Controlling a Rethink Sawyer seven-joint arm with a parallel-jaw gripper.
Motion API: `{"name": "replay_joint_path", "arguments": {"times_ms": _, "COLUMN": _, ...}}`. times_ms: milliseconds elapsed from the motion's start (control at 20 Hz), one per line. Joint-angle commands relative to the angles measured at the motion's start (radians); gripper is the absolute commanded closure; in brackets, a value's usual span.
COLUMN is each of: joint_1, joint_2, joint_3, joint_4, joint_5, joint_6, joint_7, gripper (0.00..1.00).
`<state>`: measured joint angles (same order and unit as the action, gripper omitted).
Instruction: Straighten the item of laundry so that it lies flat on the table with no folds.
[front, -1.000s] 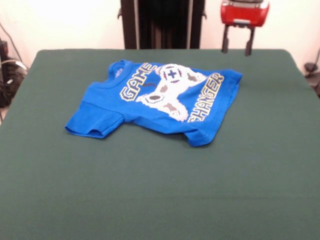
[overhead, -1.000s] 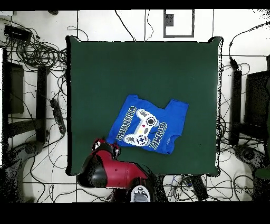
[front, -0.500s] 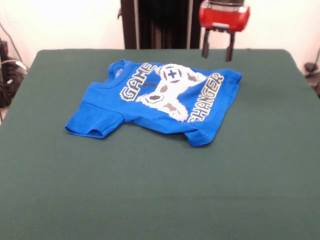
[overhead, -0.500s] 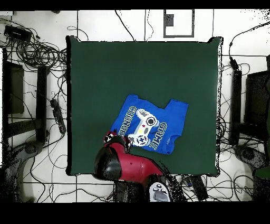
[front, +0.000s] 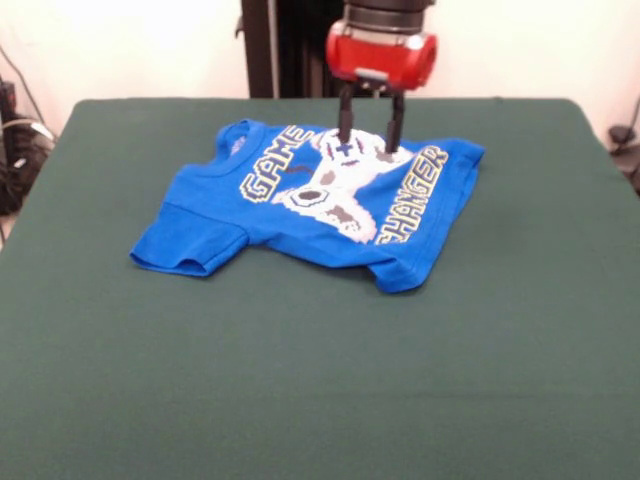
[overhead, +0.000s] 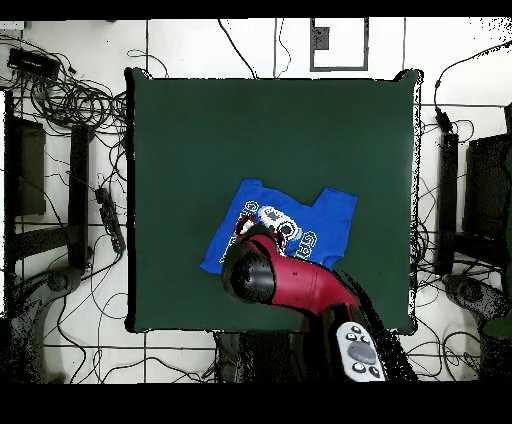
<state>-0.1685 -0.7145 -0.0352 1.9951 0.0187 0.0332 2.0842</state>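
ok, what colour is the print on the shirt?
White-grey controller print with yellow-outlined lettering on the blue shirt; clearest in the front view.

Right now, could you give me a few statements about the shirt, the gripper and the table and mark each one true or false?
1. The gripper is open, over the shirt's controller print. True.
2. The shirt is red with no print. False: it is bright blue with a game controller and GAME CHANGER lettering.
3. The shirt hangs over the edge of the table. False: it lies wholly on the green surface.
4. One sleeve shows at the picture's left in the front view. True.
5. The gripper has lifted the shirt. False: it lies on the table.
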Motion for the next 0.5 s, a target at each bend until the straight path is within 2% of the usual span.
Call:
{"name": "replay_joint_path", "arguments": {"times_ms": 50, "joint_1": 0.008, "joint_2": 0.099, "joint_3": 0.121, "joint_4": -0.153, "joint_5": -0.042, "joint_6": 0.112, "joint_7": -0.007, "gripper": 0.0}}
{"name": "replay_joint_path", "arguments": {"times_ms": 500, "joint_1": 0.039, "joint_2": 0.111, "joint_3": 0.107, "joint_4": -0.253, "joint_5": -0.056, "joint_6": 0.223, "joint_7": -0.023, "gripper": 0.0}}
